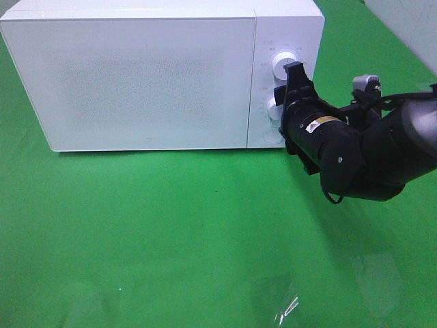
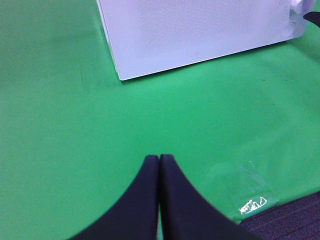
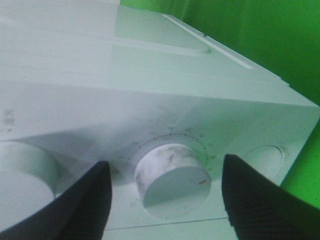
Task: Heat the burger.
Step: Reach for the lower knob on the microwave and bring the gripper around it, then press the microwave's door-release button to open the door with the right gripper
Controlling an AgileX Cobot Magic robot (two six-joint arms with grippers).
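The burger is out of view. The white microwave (image 1: 136, 75) stands at the back of the green cloth with its door shut. My right gripper (image 1: 282, 102) is at the control panel, open. Its fingers stand on either side of the lower dial (image 1: 272, 108), with a gap on each side. The right wrist view shows that dial (image 3: 172, 180) between the two dark fingertips (image 3: 85, 200), and the right gripper (image 3: 167, 197) does not touch it. The left gripper (image 2: 159, 159) is shut on nothing and hovers over bare cloth in front of the microwave.
An upper dial (image 1: 283, 63) sits above the lower one and a round button (image 1: 273, 137) below it. A clear taped patch (image 1: 283, 304) lies on the cloth near the front edge. The cloth's edge and dark floor (image 2: 295, 220) show in the left wrist view.
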